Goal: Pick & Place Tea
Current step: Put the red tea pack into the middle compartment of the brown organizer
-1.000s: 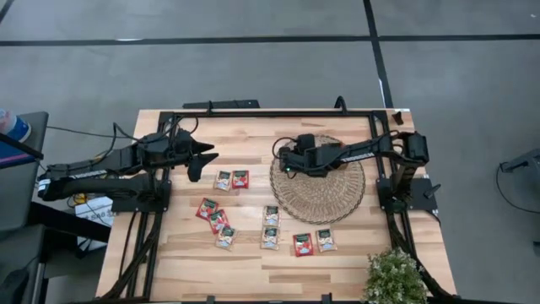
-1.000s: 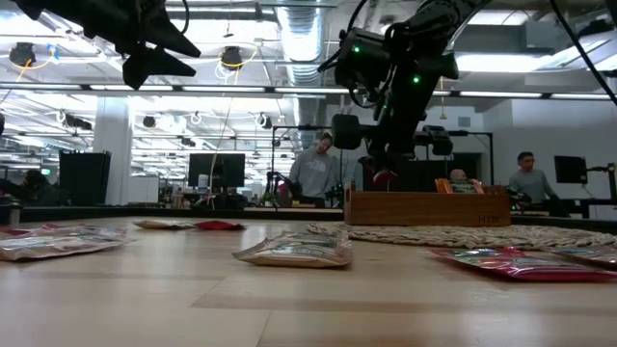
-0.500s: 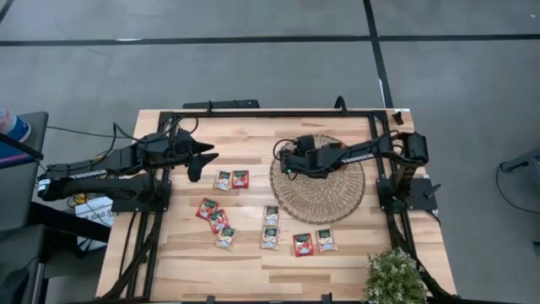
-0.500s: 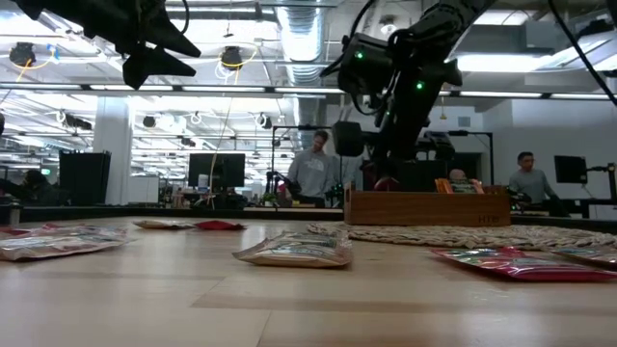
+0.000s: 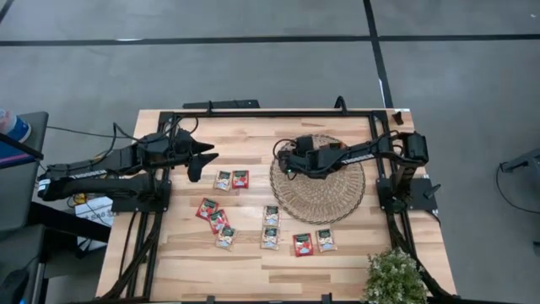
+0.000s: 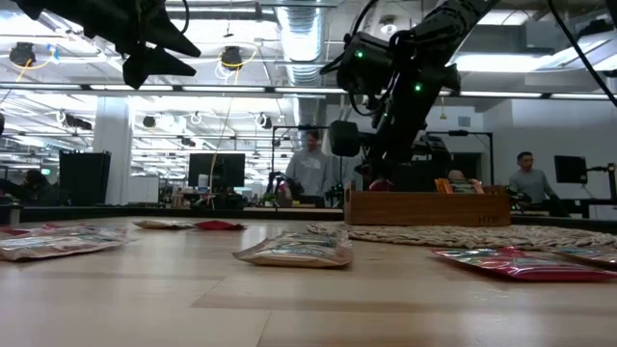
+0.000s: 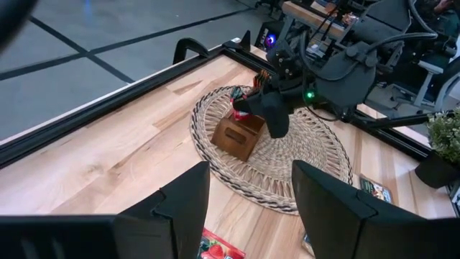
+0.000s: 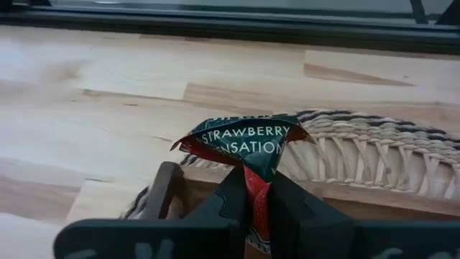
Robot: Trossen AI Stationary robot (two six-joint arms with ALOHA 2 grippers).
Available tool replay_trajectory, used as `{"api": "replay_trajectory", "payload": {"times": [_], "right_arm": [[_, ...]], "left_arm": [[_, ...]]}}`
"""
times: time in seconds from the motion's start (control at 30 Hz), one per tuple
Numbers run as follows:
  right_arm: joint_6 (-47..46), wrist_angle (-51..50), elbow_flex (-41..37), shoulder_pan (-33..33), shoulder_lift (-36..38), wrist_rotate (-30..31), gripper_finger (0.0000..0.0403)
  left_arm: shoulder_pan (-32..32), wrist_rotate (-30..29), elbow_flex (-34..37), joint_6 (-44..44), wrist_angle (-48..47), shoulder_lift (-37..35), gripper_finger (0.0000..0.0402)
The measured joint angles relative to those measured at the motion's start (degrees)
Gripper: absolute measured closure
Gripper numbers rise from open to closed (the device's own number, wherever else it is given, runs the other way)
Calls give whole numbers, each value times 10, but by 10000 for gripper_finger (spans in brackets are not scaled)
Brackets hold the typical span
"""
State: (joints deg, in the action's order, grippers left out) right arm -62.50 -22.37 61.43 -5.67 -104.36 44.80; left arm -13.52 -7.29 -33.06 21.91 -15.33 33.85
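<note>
The wicker mat carries the wooden tray so sachets get dropped in from above. The right gripper hangs just over that tray, pinching 1 red tea sachet. The left gripper waits spread, well apart, sachets lying beneath it.

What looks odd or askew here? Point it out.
The red sachet pinched in the right tool is crumpled and folded, standing on edge above the wooden tray on the wicker mat. Other sachets lie flat, scattered on the table.
</note>
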Motion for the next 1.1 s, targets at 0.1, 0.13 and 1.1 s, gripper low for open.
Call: {"api": "replay_trajectory", "payload": {"times": [0.1, 0.13, 1.1], "right_arm": [[7, 16, 0, 3, 0, 0, 381], [15, 16, 0, 4, 0, 1, 380], [-42, -146, 0, 2, 16, 7, 380]], "left_arm": [[0, 0, 0, 0, 0, 0, 211], [0, 0, 0, 0, 0, 0, 211], [0, 0, 0, 0, 0, 0, 211]]}}
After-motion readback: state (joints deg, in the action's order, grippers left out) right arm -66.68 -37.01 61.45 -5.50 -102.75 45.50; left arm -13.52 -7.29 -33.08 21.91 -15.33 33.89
